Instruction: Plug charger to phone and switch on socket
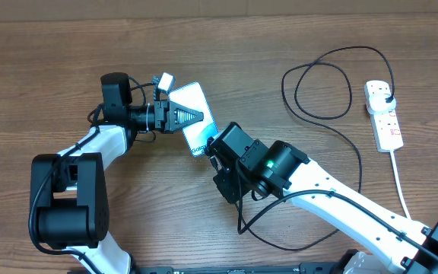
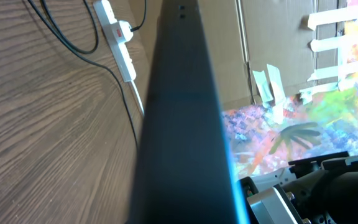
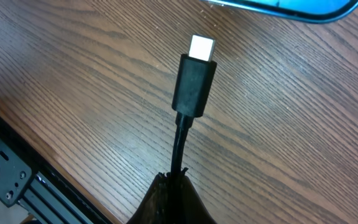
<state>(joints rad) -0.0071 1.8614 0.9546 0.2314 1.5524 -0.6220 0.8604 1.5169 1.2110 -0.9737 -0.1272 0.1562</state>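
black charger tip (image 3: pixel 195 81) is pinched in the right gripper (image 3: pixel 173 186), aimed at the phone (image 1: pixel 195 97) that the left gripper (image 1: pixel 196 116) clamps tilted off the surface (image 1: pixel 52 76), guessing that makes plugging in easier

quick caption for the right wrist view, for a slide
Right pincer grips the charger by its cable, plug tip aimed at the phone edge, not yet inserted.

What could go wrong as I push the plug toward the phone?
The plug tip sits apart from the edge of the phone and no port shows in the right wrist view, so a push may miss. The right gripper pinches the charger below the plug body, so the plug could bend aside on contact. Contact might shift the phone in the left gripper.
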